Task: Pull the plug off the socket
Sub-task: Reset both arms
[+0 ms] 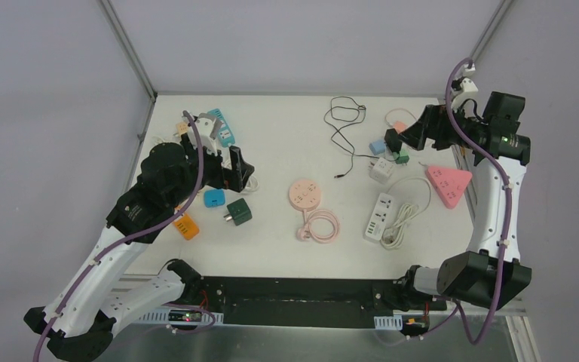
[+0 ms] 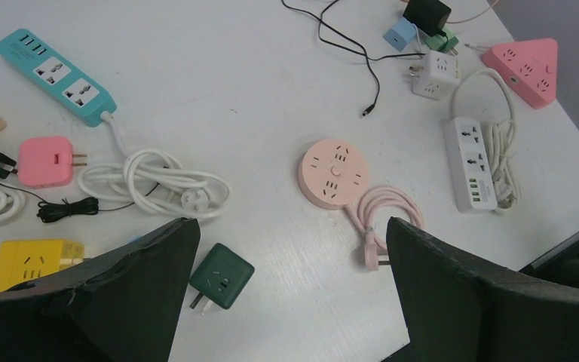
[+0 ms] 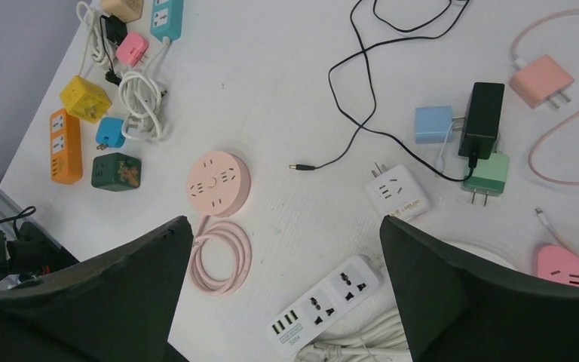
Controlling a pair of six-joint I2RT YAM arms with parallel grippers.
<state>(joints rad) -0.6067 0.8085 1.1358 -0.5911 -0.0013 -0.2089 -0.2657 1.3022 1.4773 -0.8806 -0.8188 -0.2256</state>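
White arms (image 1: 113, 260), black claws (image 2: 292, 226) (purple cables (image 1: 199, 170)).

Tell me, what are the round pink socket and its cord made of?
Round pink socket: probably hard plastic, smooth and matte, with crisp moulded slots. Its cord: likely a rubbery plastic sheath, since it lies coiled in soft loops.

- Black adapter plug (image 3: 481, 117): oblong, at the back right of the table, one end seated in the socket.
- Green socket cube (image 3: 488, 175): small, flat on the table, own prongs pointing away from the plug.
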